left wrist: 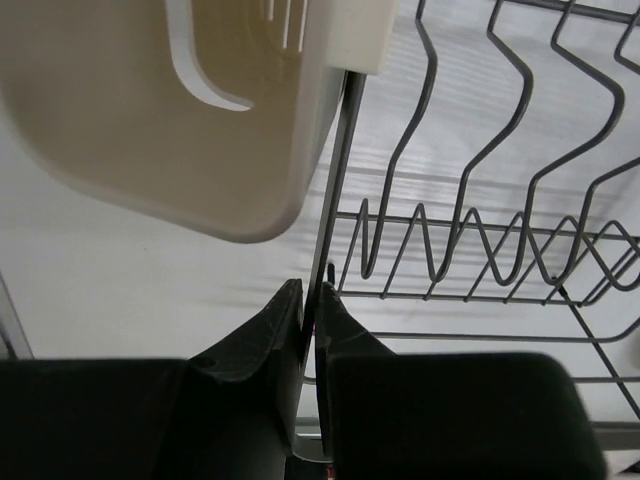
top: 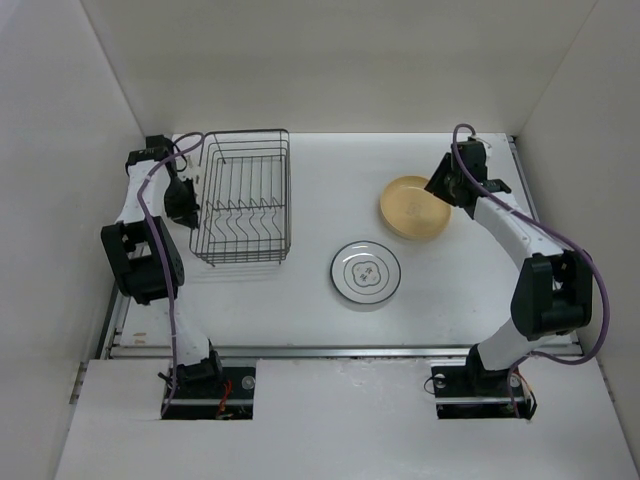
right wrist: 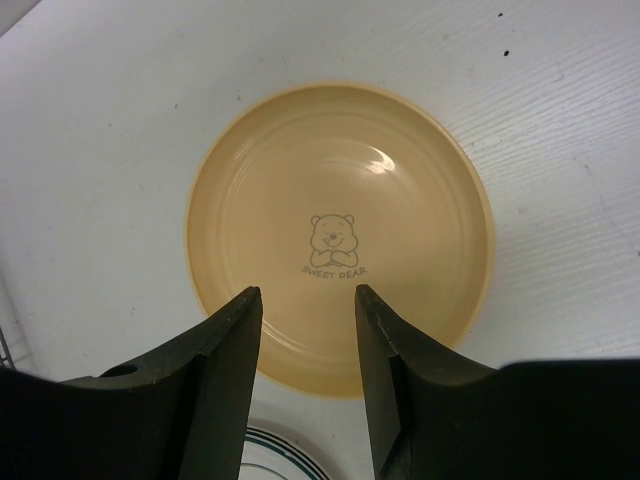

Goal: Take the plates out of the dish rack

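The black wire dish rack (top: 245, 195) stands at the back left with no plates in its slots. My left gripper (top: 185, 200) is at its left side, shut on a rack wire (left wrist: 335, 180) just below the cream piece (left wrist: 180, 110); its fingertips meet in the left wrist view (left wrist: 311, 300). A yellow-tan plate (top: 415, 207) with a bear print lies flat at the back right. My right gripper (top: 447, 185) hovers open above its back right rim, holding nothing. A white plate with dark rings (top: 366, 274) lies flat mid-table and shows at the right wrist view's bottom edge (right wrist: 275, 455).
The rack's zigzag divider wires (left wrist: 480, 250) run to the right of my left fingers. White walls close in the table (top: 300, 310) on the left, back and right. A metal rail (top: 330, 350) runs along the near edge in front of the arm bases.
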`<action>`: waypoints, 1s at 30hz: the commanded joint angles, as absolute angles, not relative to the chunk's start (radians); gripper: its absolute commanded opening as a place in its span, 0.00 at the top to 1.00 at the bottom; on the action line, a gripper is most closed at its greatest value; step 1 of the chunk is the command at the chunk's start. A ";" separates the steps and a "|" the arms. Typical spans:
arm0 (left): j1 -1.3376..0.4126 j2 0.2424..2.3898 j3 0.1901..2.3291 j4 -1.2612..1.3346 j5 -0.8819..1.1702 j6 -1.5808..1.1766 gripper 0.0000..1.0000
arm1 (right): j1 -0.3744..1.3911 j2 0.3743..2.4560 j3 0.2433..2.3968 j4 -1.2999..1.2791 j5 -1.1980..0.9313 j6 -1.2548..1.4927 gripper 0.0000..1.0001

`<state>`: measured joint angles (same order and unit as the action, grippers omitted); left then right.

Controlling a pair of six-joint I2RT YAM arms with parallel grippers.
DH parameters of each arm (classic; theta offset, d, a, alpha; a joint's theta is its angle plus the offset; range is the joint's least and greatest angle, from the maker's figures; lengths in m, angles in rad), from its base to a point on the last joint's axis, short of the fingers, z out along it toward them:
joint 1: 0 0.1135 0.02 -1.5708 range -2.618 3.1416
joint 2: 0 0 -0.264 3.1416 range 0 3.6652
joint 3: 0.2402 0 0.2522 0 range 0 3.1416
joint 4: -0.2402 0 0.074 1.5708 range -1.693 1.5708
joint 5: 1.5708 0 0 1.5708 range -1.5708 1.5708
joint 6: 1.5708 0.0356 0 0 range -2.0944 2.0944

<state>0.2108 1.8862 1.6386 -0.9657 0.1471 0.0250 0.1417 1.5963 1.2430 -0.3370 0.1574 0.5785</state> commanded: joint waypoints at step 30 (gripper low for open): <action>0.212 1.347 1.496 -0.775 -0.472 -0.032 0.00 | 0.155 1.056 1.197 -0.553 0.978 0.693 0.10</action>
